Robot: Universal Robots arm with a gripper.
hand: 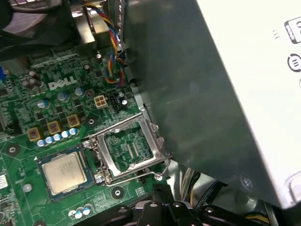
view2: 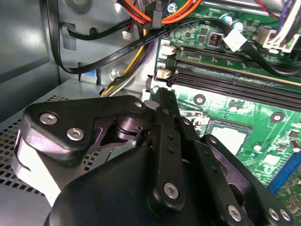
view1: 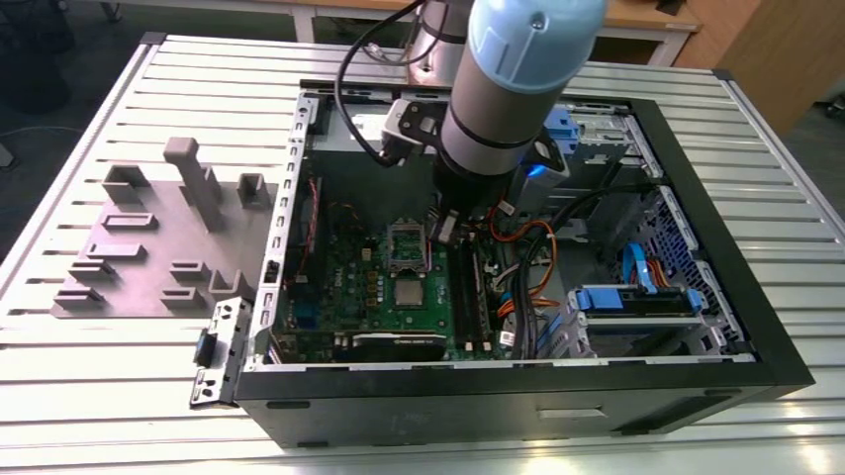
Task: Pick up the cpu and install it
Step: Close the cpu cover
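Black two-finger gripper [view2: 162,94]: fingers pressed together, nothing pinched. Small square silvery-grey cpu [hand: 65,172] lies flat on the green motherboard [hand: 61,108], off to one side of the fingertips, just beside the open silver socket frame [hand: 129,150]. Tight room: grey metal box [hand: 211,94] close alongside.

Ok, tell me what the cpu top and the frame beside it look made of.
The cpu top looks like brushed metal, silvery-grey with a dull sheen; it sits in a dark-rimmed square on the motherboard. The socket frame beside it looks like bare stamped steel, shiny with thin bent edges, standing open.
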